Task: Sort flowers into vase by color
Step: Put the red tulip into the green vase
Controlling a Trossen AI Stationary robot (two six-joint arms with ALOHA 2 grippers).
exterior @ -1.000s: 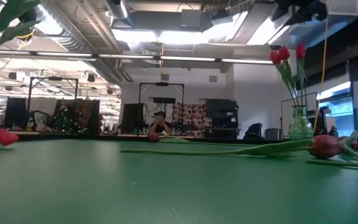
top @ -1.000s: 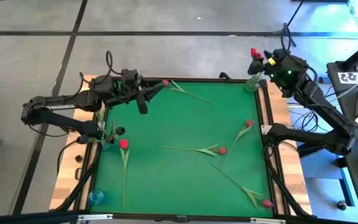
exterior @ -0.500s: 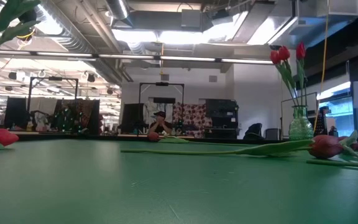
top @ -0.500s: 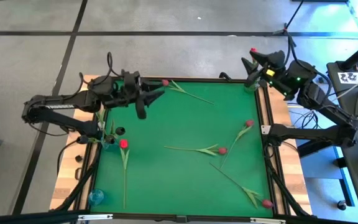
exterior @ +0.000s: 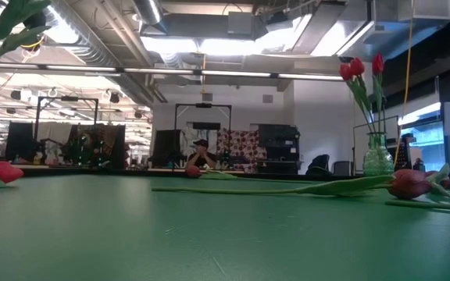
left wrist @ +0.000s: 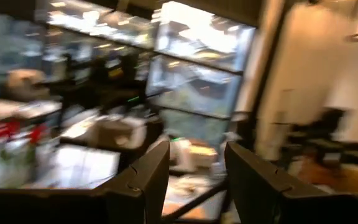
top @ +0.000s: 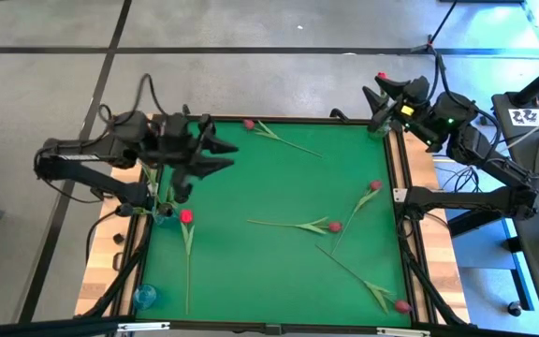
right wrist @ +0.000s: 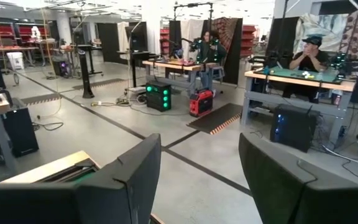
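Note:
Several red tulips lie flat on the green mat (top: pixel 279 178): one at the far edge (top: pixel 248 124), three on the right half (top: pixel 375 185) (top: pixel 334 226) (top: pixel 401 305) and one near the left edge (top: pixel 186 216). A clear green vase (exterior: pixel 377 154) at the far right corner holds three red tulips (exterior: pixel 352 68) upright. A teal vase (top: pixel 162 217) stands at the left edge. My left gripper (top: pixel 217 155) hangs open over the mat's far left part, with nothing between its fingers (left wrist: pixel 197 174). My right gripper (top: pixel 381 94) is open and empty (right wrist: pixel 201 180), high beside that corner vase (top: pixel 378 126).
A second blue vase (top: pixel 145 296) stands at the near left corner. A raised frame (top: pixel 403 187) borders the mat. The mat's near middle part lies bare. Beyond the table are workbenches and a seated person (right wrist: pixel 308 53).
My left gripper has risen, tipped its fingers upward and drawn back from the far-edge tulip toward the table's left and near side. My right gripper has left the space above the vase's tulips in the low view, and its wrist has swung round. No flower has moved.

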